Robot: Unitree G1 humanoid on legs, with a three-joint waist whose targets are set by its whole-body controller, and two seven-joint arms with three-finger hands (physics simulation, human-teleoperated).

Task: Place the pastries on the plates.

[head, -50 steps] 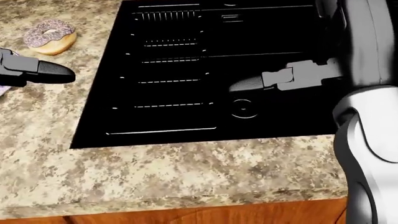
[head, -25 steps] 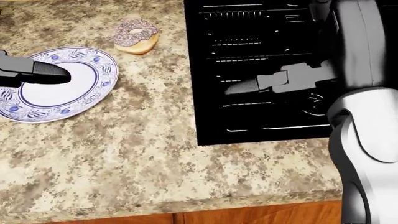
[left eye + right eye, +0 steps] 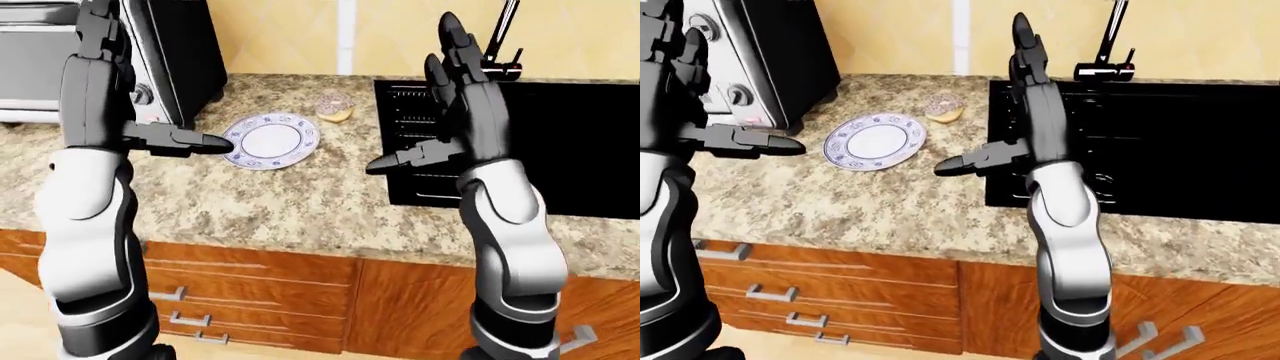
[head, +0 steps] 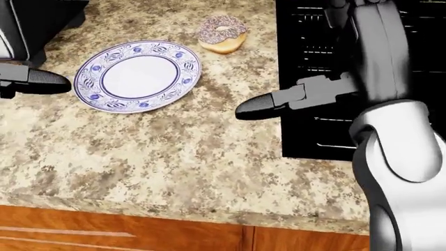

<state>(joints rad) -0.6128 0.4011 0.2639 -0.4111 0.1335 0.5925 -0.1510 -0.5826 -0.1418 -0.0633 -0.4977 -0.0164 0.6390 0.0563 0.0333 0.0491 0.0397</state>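
A sprinkled, frosted doughnut point(image 4: 221, 33) lies on the granite counter point(image 4: 160, 157), just up and right of an empty blue-and-white plate point(image 4: 138, 76). Only this one pastry and one plate show. My left hand point(image 3: 125, 97) is open and empty, raised above the counter left of the plate, with its thumb point(image 4: 38, 81) pointing at the plate's left rim. My right hand point(image 3: 440, 112) is open and empty, with fingers upright. Its thumb point(image 4: 259, 106) points left over the counter, below and right of the doughnut.
A black sink point(image 3: 590, 135) with a faucet point(image 3: 500, 45) fills the counter's right side. A toaster oven point(image 3: 30, 45) stands at the left, next to the plate. Wooden drawers point(image 3: 230, 292) lie below the counter edge.
The camera has swung left. The plate and doughnut have slid right in the head view, the sink has shrunk toward the right edge, and the oven's corner has appeared. Both hands stay open.
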